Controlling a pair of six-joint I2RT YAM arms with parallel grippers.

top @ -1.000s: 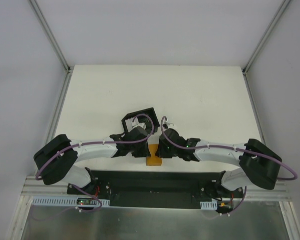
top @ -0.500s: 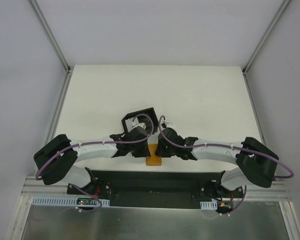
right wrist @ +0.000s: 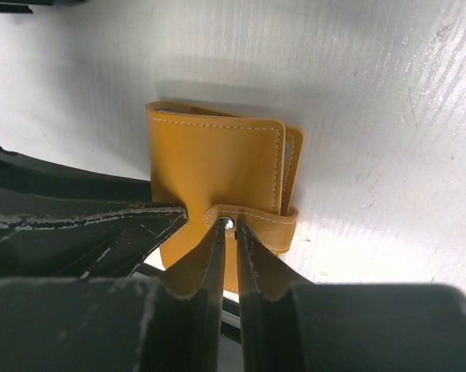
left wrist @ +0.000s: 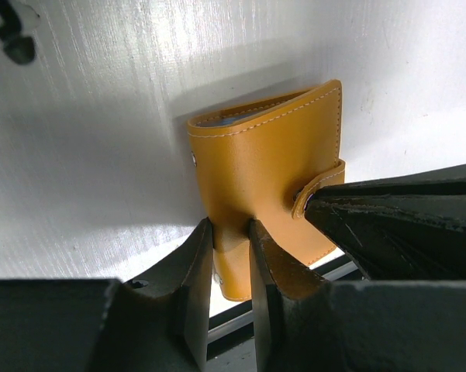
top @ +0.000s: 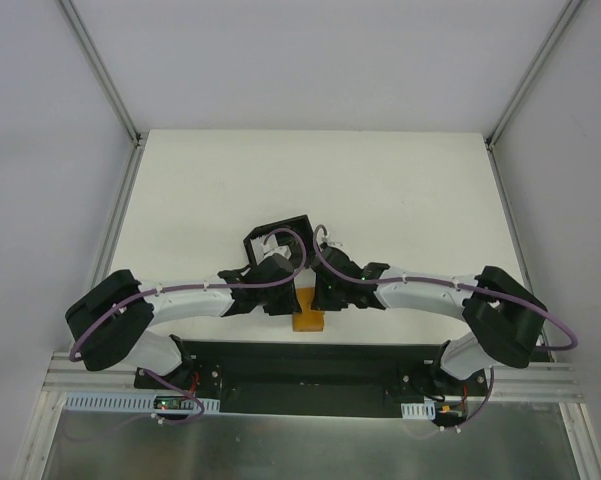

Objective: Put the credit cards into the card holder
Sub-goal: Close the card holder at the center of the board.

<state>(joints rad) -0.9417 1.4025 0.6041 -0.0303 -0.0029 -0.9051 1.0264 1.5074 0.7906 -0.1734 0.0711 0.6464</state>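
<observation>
A tan-orange folding wallet (top: 307, 318) (left wrist: 264, 163) (right wrist: 217, 163) lies flat near the table's front edge, between both grippers. My left gripper (left wrist: 230, 229) (top: 292, 296) is shut on the wallet's left edge. My right gripper (right wrist: 229, 225) (top: 316, 293) pinches the end of the wallet's snap strap (right wrist: 252, 217), with the metal snap showing between its tips. A black open box (top: 280, 222) sits just behind the left wrist, partly covered by it. The credit cards are hidden.
The black base rail (top: 310, 365) runs right in front of the wallet. Metal frame posts (top: 120, 110) (top: 525, 100) rise at the table's back corners. White table surface (top: 400, 190) stretches behind the arms.
The right arm has reached further left towards the wallet, and its jaws have narrowed onto the strap. The left arm and wallet have stayed put.
</observation>
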